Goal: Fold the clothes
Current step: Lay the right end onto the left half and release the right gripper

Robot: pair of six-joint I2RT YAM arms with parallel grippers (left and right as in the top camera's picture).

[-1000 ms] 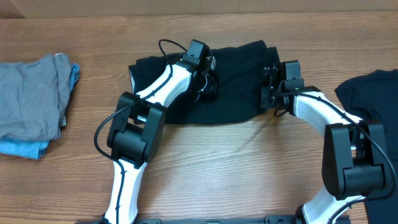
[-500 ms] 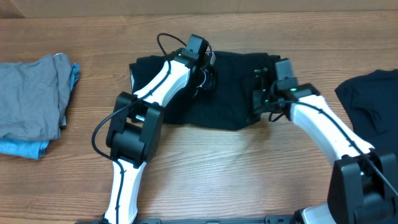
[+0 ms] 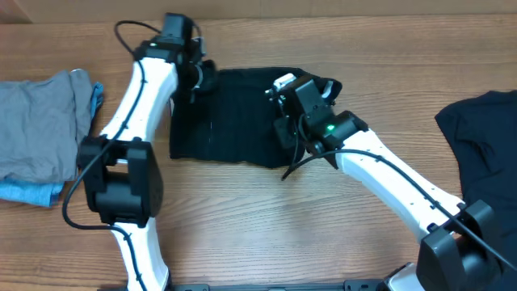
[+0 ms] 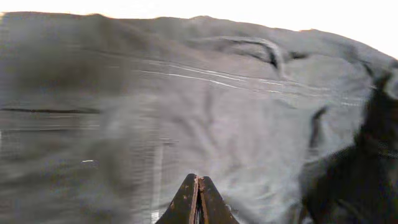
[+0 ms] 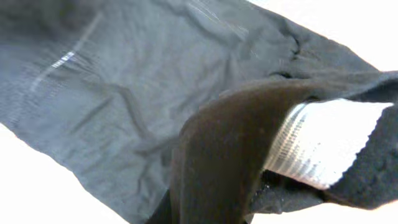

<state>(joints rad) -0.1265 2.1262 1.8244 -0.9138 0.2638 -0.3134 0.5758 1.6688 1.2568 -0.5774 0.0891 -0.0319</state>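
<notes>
One black garment [image 3: 226, 121] (partly folded)

Overhead facing down, wrist views close, probably sharing black garment [image 3: 226, 121]

The tabletop [image 3: 266, 226] carries four garments in all. Two are black: the first black garment [image 3: 230, 121] lies near the middle of the far edge, and the second black garment [image 3: 485, 133] lies at the right edge. One grey garment [image 3: 40, 121] lies at the left edge, with one light-blue garment [image 3: 28, 192] under it. Two robot arms reach over the tabletop, the left arm [image 3: 137, 89] and the right arm [image 3: 388, 174]. One white label [image 3: 283, 81] shows.
</notes>
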